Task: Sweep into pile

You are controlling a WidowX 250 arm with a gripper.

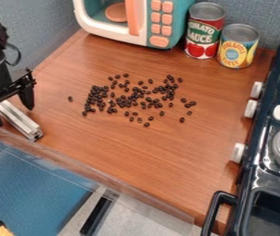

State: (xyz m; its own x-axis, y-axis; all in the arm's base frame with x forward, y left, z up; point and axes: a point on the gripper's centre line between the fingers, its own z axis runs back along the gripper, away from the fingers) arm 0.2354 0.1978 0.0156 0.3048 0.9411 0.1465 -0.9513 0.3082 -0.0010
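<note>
Since the bar [24, 123] left of the beans [133, 98] is likely our pusher, the end effector [13, 116] straddles it, fingers apart.

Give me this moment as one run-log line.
gripper: view's left edge, at silver bar | black beans: scattered mid-counter | pile: not formed

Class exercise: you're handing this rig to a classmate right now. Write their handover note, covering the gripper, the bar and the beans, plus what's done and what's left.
Gripper: at the table's left side; open around the bar, not holding it yet.
Bar: at the gripper, its outer end pointing toward the table's front edge.
Beans: scattered mid-table, one stray on the left, others loose on the right.
Done: no compact pile yet.
Left: sweep beans and strays together.
</note>
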